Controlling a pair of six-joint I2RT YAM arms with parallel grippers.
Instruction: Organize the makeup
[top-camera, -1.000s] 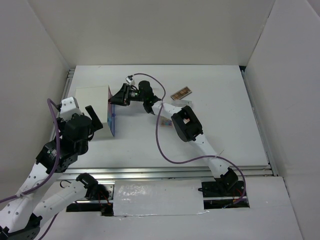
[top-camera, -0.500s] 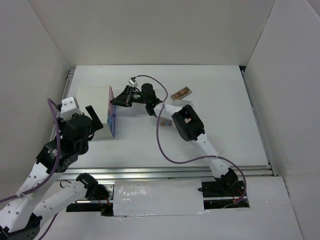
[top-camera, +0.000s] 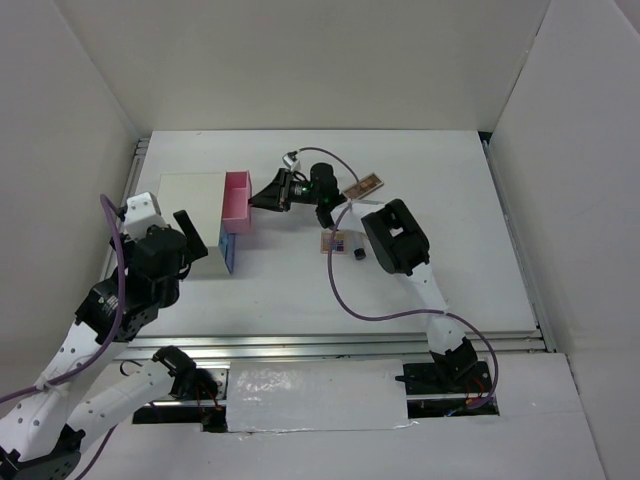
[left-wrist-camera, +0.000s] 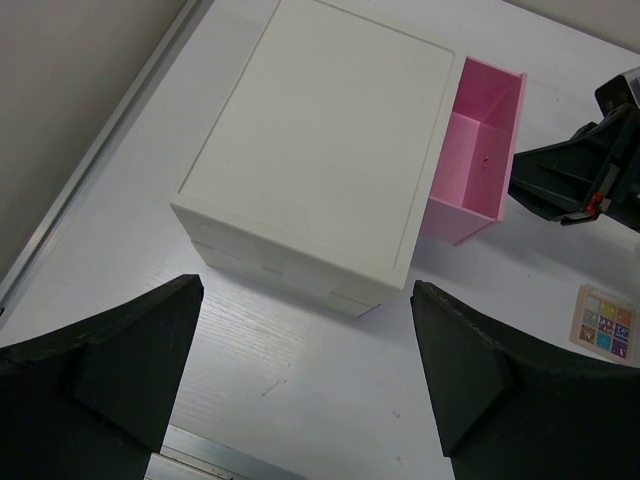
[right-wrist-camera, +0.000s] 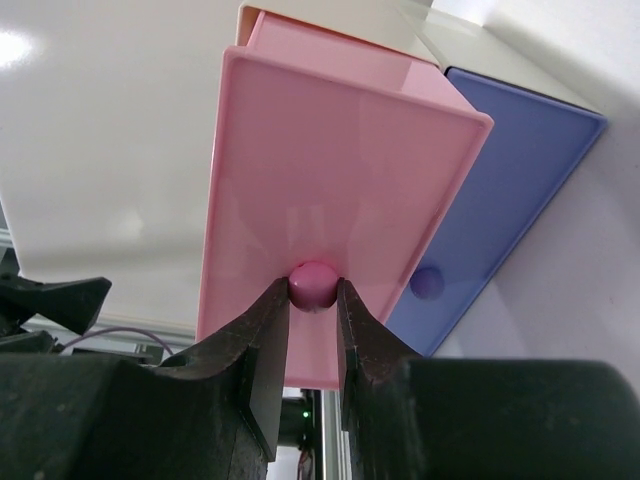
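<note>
Left arm: it is folding back over the near-left corner, wrist tilting down toward the white box (left-wrist-camera: 320, 140). The left gripper (left-wrist-camera: 308, 290) is hanging at the box's near side, jaws standing fully apart and holding nothing.

Clearance: the box is sitting close to the left edge of the surface (top-camera: 450, 220), leaving only a narrow strip there. Wide open surface is lying to the right of the arms.

Drawers: the pink drawer (left-wrist-camera: 475, 150) is standing partly out of the box's right face. The blue drawer (right-wrist-camera: 510, 190) beside it is sitting further in.

Right arm: it is reaching from its base across to the far middle, forearm stretching leftward and wrist lying level. The right gripper (right-wrist-camera: 312, 290) is closing narrowly on the pink knob (right-wrist-camera: 313, 280) of the pink drawer, both fingers pressing its sides.

Makeup: the multicoloured palette (top-camera: 338, 242) is lying flat beneath the right arm, with the black-capped bottle (top-camera: 358, 255) just beside it. The brown palette (top-camera: 362, 186) is lying farther back. All three are resting on the surface, apart from the box.
</note>
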